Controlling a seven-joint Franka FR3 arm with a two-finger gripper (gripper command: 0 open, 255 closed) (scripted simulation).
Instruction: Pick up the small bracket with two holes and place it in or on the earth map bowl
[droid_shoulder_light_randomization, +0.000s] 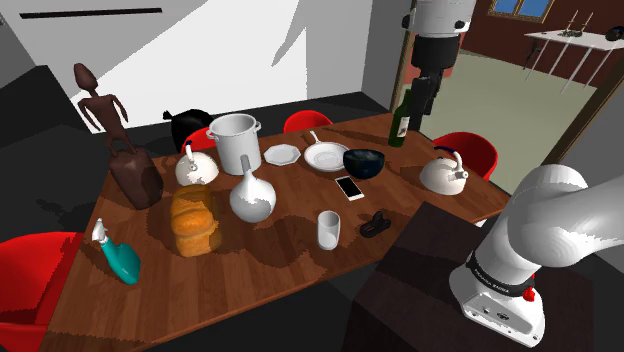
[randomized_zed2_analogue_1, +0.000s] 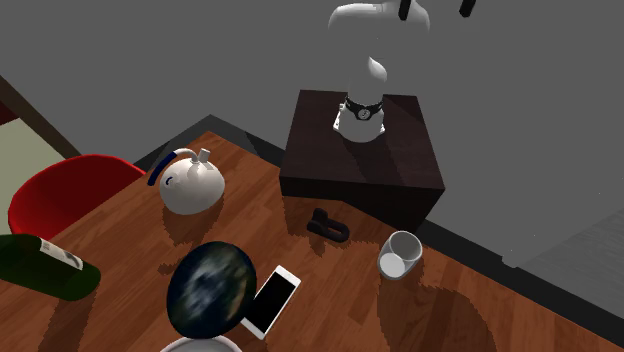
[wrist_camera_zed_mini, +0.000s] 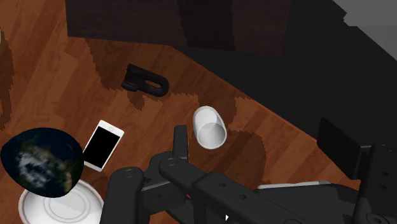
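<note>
While the black gripper (droid_shoulder_light_randomization: 427, 98) hangs high over the far edge of the wooden table (droid_shoulder_light_randomization: 290, 235), we see the small black bracket (wrist_camera_zed_mini: 146, 81) lying untouched on the boards, close to the edge that meets the dark stand (randomized_zed2_analogue_1: 362, 165). In the wrist view we make out the fingers (wrist_camera_zed_mini: 181, 141) standing well apart with nothing clasped between them.

The bowl (wrist_camera_zed_mini: 41, 163), dark and blotched with an earth map pattern, sits farther in from that edge, well apart from the bracket. A white phone (wrist_camera_zed_mini: 103, 145) with a blank black screen lies just beside the bowl, on the side toward the bracket. A white plate (droid_shoulder_light_randomization: 325, 156) stands just beside the bowl on its other side. A pale glass (randomized_zed2_analogue_1: 401, 253) stands near the bracket along the same edge.

A white kettle (randomized_zed2_analogue_1: 192, 183) with a dark handle sits near the table's corner, by a red chair (randomized_zed2_analogue_1: 60, 195). At the far edge stands a green bottle (droid_shoulder_light_randomization: 400, 115) with a pale label on which we can read no words. A dark band around the arm's base (droid_shoulder_light_randomization: 497, 272) carries lettering too small for us to read.
</note>
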